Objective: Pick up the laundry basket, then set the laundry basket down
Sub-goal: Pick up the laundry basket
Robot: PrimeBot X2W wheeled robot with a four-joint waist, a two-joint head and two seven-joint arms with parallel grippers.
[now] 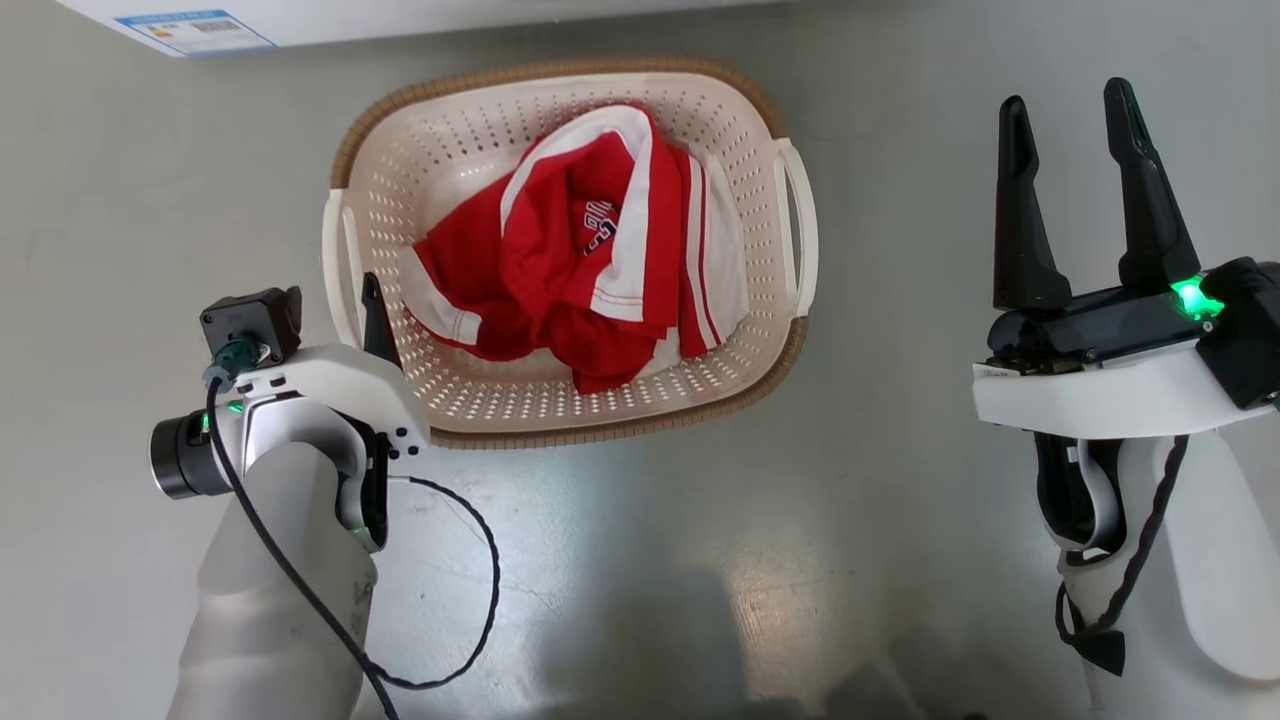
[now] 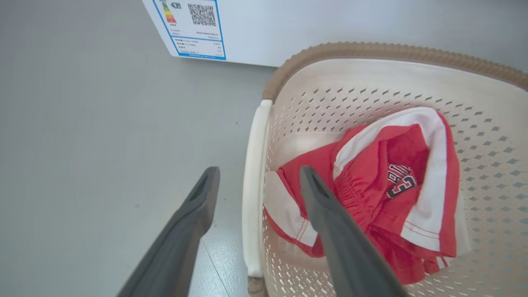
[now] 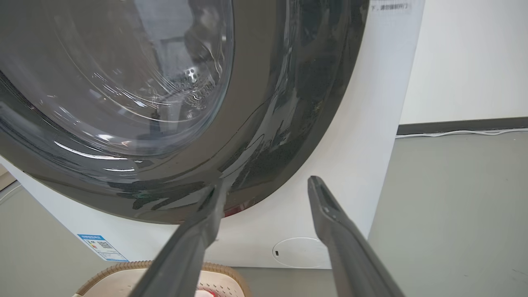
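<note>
Basket (image 1: 450, 150) is sitting on the floor (image 1: 650, 560) at 12 o'clock from head-view centre, with a red garment (image 1: 580, 260) lying inside. Left gripper (image 2: 260, 171) is standing wide at the basket's 8 o'clock. Its fingers are straddling the left handle (image 2: 252, 198), one outside, one over the garment, touching neither. Right gripper (image 1: 1067, 95) is hovering wide and empty at the basket's 3 o'clock, well apart, facing the washer (image 3: 123, 82).

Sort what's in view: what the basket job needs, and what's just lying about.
Job: laundry basket; left gripper, open astride its handle; right gripper, open, clear of it.
Lying about: red garment inside basket; washing machine.
</note>
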